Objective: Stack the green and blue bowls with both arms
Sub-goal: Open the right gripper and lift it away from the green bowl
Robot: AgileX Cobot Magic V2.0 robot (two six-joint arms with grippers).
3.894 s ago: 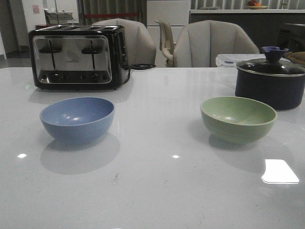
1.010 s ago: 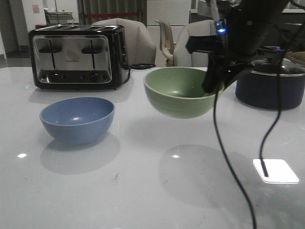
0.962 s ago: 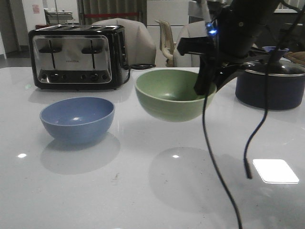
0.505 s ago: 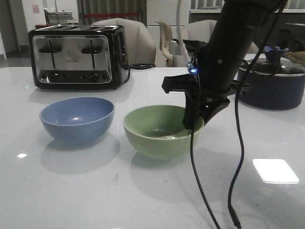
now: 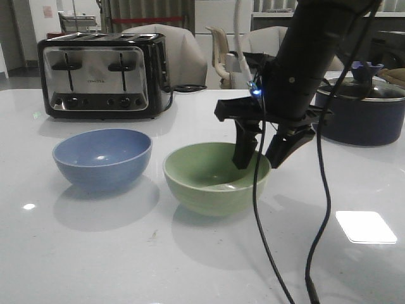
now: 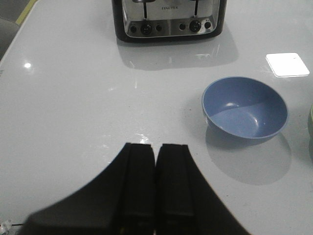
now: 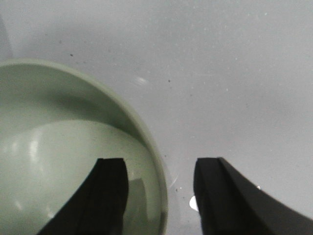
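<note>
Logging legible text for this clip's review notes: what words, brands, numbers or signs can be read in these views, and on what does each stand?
Brand word on the toaster: printed above the knobs, too small and blurred to read for certain in the front view, but it looks like "FINETEK" in the left wrist view.
Pink paper on the back wall: too small to read.
Blue bowl, green bowl, dark pot: no text visible.

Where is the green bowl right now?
In the front view the green bowl sits on the white table near the middle, just right of the blue bowl, with the open right gripper straddling its right rim.
</note>
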